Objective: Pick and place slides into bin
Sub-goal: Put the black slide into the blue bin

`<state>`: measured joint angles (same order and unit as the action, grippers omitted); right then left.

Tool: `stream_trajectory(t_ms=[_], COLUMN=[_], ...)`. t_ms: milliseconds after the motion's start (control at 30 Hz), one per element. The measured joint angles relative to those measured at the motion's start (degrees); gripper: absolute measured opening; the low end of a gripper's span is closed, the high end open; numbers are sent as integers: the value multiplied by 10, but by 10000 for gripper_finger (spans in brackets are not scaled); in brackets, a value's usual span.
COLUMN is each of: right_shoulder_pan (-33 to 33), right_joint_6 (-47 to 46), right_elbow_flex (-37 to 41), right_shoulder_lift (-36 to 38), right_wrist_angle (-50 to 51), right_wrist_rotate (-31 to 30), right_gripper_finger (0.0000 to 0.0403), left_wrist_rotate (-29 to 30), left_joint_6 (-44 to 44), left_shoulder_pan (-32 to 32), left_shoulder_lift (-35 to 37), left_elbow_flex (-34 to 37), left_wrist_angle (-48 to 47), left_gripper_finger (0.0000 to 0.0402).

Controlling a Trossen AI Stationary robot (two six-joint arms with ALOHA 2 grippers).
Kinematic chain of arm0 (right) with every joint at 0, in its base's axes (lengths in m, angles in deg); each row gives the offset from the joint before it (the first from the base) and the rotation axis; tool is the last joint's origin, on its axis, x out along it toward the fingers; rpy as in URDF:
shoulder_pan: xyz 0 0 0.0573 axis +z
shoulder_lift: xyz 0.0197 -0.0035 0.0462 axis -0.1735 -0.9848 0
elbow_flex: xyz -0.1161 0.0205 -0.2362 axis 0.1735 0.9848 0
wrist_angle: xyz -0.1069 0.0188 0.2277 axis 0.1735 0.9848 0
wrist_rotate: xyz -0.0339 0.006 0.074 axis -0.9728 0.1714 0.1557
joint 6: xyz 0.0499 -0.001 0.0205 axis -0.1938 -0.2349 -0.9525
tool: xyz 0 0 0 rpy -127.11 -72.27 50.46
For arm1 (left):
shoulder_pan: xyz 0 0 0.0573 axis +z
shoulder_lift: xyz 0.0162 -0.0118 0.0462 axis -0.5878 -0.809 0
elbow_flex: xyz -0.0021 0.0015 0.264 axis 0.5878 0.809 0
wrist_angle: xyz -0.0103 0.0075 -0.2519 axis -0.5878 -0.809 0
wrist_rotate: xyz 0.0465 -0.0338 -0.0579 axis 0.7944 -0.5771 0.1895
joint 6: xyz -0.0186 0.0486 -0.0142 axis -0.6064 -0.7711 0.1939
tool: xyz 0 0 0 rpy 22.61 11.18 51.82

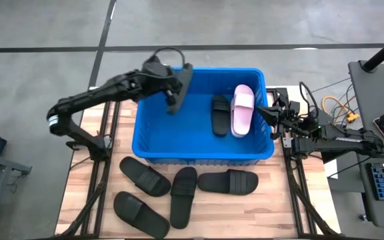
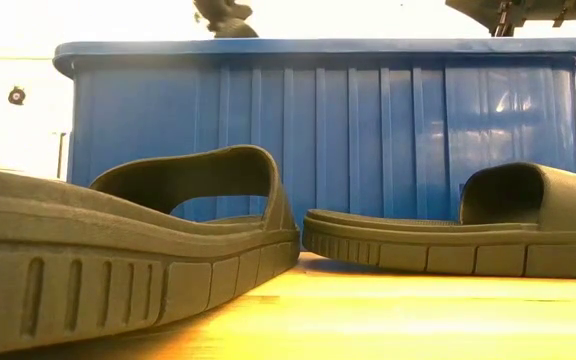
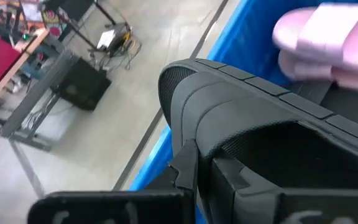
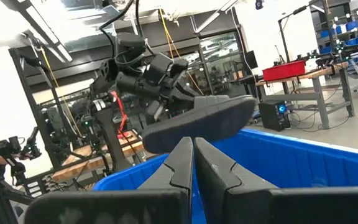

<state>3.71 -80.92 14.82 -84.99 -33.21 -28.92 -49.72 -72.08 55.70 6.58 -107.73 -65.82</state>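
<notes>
On the wooden table [image 1: 79, 193], in front of the bin [image 1: 199, 148], four black slides [image 1: 182, 193] lie flat and wait for their turn, while one black slide [image 1: 220, 115] and two pink slides [image 1: 243, 110] already rest inside the bin. Above the bin's far left corner the left gripper [image 1: 172, 85] is clamped on another black slide [image 1: 181, 89], held tilted over the rim, probably so that it can drop inside. Beside the bin's right wall the right gripper [image 1: 270, 112] waits with its fingers closed on nothing, and I can read no brand or writing on any slide or on the bin.
</notes>
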Motion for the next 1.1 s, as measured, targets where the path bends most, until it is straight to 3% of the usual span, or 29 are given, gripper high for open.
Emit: stream_trajectory(t_ms=[167, 467, 767, 900, 1100], right_shoulder_pan=[0, 0, 0, 0, 0], right_joint_6=[0, 0, 0, -1, -5], right_elbow_flex=[0, 0, 0, 0, 0], right_shoulder_lift=[0, 0, 1, 1, -3], right_wrist_angle=[0, 0, -1, -3, -4], right_wrist_rotate=[0, 0, -1, -17, -45], right_gripper_finger=[8, 8, 9, 9, 8], left_wrist_rotate=[-1, 8, 110, 109, 107], left_joint_6=[-10, -28, -11, -10, -10], left_shoulder_pan=[-32, -68, -72, -74, -76], left_shoulder_lift=[-48, -147, -248, -278, -283], left_elbow_flex=[-5, -99, -245, -289, -292], left_wrist_angle=[88, 88, -5, -48, -47], left_gripper_finger=[0, 0, 0, 0, 0])
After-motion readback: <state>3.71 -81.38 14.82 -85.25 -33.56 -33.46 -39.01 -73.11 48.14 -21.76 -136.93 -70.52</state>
